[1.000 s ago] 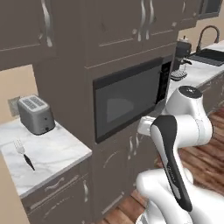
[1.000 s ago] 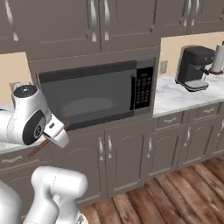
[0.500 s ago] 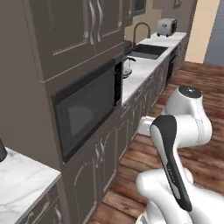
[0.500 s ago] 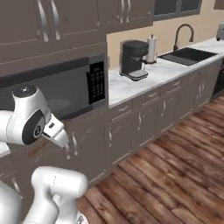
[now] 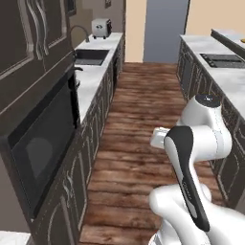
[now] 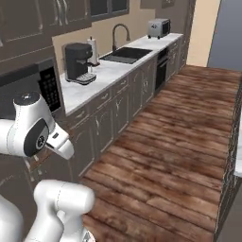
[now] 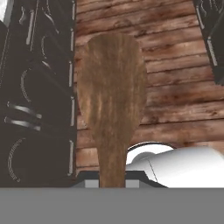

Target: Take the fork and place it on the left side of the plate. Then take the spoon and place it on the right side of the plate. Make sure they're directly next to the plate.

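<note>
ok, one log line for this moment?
phase: base driving, spoon leg | gripper: shut on wooden spoon | spoon: bowl out over wood floor | plate: not seen

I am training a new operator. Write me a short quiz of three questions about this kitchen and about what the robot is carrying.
1. What does the gripper hold? A: a metal fork. B: a wooden spoon. C: a cup.
2. True or false: the coffee machine and the sink are on the same counter.
3. Fill the gap: at the far end of that counter, beyond the sink, stands a ___.

Key: 1 B. 2 true. 3 toaster.
</note>
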Controlling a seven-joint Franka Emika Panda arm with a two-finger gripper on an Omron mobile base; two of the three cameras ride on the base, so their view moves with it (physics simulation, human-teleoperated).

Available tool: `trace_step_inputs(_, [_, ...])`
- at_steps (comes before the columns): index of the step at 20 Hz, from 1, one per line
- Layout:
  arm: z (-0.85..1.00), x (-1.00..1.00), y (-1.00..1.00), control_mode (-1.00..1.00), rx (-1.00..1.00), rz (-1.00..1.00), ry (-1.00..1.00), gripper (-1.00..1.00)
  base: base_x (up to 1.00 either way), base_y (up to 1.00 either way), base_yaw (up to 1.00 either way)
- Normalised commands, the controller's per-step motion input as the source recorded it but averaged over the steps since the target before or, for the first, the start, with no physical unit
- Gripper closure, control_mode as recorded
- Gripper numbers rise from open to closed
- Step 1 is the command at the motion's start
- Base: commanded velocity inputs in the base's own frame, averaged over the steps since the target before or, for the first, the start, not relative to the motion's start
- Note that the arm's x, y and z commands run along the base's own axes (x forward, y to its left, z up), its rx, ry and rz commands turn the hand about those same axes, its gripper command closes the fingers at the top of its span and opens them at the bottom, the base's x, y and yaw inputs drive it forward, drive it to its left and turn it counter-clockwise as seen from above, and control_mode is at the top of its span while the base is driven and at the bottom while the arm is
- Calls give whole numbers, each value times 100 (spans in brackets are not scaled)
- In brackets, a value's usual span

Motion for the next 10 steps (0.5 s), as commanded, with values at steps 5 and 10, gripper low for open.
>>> trace_step_inputs(5, [0, 0, 0, 100, 0, 0, 0, 100, 0, -3, -58])
trace_step_inputs(10, [0, 0, 0, 100, 0, 0, 0, 100, 2, 0, -48])
